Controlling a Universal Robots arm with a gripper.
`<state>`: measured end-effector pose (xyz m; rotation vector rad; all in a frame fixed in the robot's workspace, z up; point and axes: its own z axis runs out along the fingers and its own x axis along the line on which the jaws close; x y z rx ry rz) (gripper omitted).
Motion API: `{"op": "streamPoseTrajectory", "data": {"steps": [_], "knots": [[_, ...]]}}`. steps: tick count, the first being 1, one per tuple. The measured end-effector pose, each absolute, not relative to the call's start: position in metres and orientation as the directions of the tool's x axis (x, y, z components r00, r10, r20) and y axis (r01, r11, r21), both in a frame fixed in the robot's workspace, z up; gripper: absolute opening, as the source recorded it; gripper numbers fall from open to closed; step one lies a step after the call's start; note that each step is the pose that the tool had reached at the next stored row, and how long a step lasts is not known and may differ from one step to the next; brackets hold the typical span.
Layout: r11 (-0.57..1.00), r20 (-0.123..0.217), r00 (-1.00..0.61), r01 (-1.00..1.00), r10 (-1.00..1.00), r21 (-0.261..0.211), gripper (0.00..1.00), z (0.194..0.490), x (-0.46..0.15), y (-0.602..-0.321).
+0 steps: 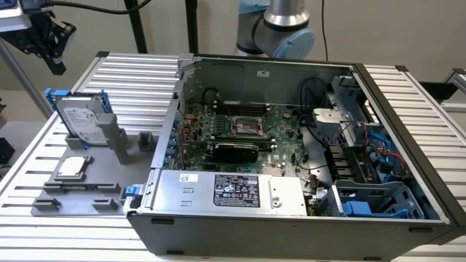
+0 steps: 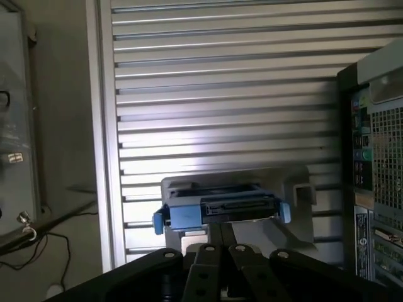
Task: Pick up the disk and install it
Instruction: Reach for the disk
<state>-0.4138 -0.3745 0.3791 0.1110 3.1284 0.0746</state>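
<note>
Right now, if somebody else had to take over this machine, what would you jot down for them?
Gripper: jaws look shut, holding nothing. It hangs above the disk and is not touching it.
Disk: stands on edge in the grey stand on the slatted table, to the exterior view's left of the open computer case.
Done: nothing that shows; the disk is not yet picked up.
Left: the whole job, picking up the disk and installing it in the case.
</note>
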Motion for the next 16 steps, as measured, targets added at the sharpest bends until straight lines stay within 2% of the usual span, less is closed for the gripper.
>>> {"op": "streamPoseTrajectory", "data": {"steps": [16], "knots": [[0.997,-0.005,-0.998,0.063,0.063,0.048,0.0,0.375,-0.432,-0.372]]}}
